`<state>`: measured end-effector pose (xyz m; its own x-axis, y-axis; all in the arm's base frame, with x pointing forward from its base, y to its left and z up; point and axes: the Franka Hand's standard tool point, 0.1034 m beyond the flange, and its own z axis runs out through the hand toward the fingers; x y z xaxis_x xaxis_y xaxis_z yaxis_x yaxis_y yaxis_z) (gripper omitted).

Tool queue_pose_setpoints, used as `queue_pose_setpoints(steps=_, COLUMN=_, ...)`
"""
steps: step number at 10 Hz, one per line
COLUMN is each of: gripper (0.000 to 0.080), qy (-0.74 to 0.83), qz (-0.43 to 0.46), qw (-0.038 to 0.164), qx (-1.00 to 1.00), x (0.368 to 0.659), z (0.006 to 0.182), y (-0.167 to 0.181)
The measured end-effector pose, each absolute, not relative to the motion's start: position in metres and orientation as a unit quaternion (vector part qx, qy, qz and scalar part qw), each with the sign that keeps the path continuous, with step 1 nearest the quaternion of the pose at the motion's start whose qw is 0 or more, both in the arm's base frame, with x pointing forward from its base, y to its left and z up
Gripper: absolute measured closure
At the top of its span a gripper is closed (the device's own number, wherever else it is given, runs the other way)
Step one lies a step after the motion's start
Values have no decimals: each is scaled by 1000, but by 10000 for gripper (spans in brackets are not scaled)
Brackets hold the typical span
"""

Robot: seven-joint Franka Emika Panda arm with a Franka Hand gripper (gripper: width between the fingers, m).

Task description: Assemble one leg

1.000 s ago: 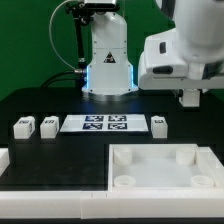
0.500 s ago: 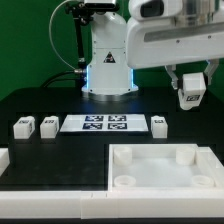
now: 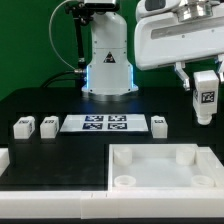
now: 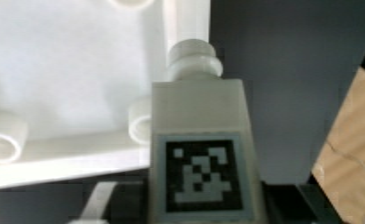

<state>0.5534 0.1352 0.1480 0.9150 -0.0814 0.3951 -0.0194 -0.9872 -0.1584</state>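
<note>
Jaws of the gripper point(image 3: 204, 80) are clamped on the leg point(image 3: 206, 100), which is held upright, airborne at the exterior view's right edge above the tabletop point(image 3: 150, 151). Risk: a misaligned descent could jam the leg's peg against a socket rim and tilt it in the grip.

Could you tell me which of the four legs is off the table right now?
The leg held in the gripper at the exterior view's right; the other three lie on the table.
</note>
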Motion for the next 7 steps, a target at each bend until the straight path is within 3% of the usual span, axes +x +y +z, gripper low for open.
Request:
queue_pose_setpoints(steps=1, gripper=507, qy=15, qz=-249, qw=71, qx=-966, x=571, z=150, y=127)
queue_pose_setpoints(steps=3, gripper=507, qy=-6, qz=-344, qw=55, qx=-937, x=609, z=175, y=110)
queue_pose_setpoints(steps=5, gripper=507, qy=-13, qz=-338, qw=47, qx=-940, x=602, z=148, y=114)
queue_pose_setpoints(steps=7, gripper=507, qy=-14, qz=-323, qw=48, qx=-945, x=600, z=143, y=115)
